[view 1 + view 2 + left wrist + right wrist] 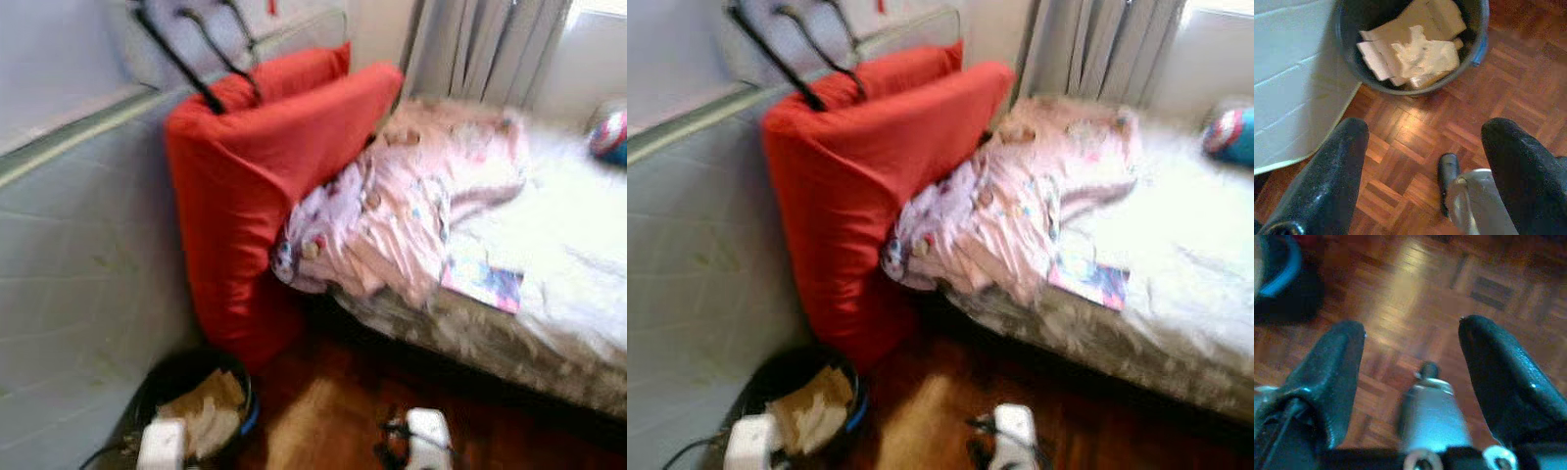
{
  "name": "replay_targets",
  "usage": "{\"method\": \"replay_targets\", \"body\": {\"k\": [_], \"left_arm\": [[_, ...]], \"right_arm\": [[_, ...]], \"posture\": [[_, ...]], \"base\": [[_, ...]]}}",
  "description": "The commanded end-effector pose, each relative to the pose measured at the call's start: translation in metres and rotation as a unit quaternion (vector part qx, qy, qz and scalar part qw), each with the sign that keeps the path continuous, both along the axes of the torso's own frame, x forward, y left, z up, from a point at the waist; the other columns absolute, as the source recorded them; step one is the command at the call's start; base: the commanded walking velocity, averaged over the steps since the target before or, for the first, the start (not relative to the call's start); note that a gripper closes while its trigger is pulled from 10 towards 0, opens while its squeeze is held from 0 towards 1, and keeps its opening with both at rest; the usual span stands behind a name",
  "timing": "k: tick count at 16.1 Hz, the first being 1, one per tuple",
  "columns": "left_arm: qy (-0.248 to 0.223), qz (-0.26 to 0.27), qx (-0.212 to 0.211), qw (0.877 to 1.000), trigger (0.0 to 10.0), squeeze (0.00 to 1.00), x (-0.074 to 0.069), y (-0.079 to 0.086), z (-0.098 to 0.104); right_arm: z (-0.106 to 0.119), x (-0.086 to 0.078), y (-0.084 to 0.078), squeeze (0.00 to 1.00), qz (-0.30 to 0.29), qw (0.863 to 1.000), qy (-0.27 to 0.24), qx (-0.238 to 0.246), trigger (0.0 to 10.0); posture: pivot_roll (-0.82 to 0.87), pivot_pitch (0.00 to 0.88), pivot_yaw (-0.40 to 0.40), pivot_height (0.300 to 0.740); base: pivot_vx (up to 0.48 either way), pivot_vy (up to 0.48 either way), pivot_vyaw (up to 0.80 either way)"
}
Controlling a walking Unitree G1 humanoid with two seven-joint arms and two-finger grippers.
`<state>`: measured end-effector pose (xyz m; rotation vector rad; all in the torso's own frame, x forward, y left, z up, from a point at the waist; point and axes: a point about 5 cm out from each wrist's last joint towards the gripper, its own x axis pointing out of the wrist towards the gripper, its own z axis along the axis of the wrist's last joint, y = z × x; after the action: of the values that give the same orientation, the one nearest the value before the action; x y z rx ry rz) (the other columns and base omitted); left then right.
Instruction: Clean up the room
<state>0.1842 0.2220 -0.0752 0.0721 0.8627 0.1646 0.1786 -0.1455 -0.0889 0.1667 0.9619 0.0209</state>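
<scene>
Left eye view: pink blanket (407, 201) heaped on bed (578, 255) against red cushion (260, 186), likely soft, light, floppy, best pinched at a thick fold; left claw (1422, 161) and right claw (1410, 357) wide, empty, above floor (1415, 142).

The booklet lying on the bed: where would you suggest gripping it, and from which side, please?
Probably by the booklet's corner nearest the mattress edge, coming in from the floor side. It lies flat on the white bedding, so pinching a near corner seems easier than a top grasp. The pink blanket lies beside its other end.
</scene>
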Motion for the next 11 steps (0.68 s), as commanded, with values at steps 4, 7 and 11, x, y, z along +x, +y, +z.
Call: {"method": "replay_targets", "body": {"k": [4,7,11], "left_arm": [[0.005,-0.014,0.005,1.0,10.0,0.0,0.0001,0.0001,-0.0001],[0.005,-0.013,0.004,1.0,10.0,0.0,0.0006,-0.0008,-0.0001],[0.006,-0.011,0.002,1.0,10.0,0.0,-0.0006,-0.0005,-0.0006]], "right_arm": [[0.0032,0.0064,0.0024,0.0,-0.013,1.0,-0.013,0.004,10.0],[0.0033,0.0066,0.0014,0.0,-0.014,1.0,-0.013,0.004,10.0],[0.0033,0.0067,0.0005,0.0,-0.011,1.0,-0.013,0.003,10.0]], "posture": [[0.06,0.0,-0.009,0.74],[0.06,0.0,-0.014,0.74],[0.06,0.0,-0.019,0.74]], "base": [[0.0,-0.285,0.0],[0.0,-0.282,0.0],[0.0,-0.283,0.0]]}}
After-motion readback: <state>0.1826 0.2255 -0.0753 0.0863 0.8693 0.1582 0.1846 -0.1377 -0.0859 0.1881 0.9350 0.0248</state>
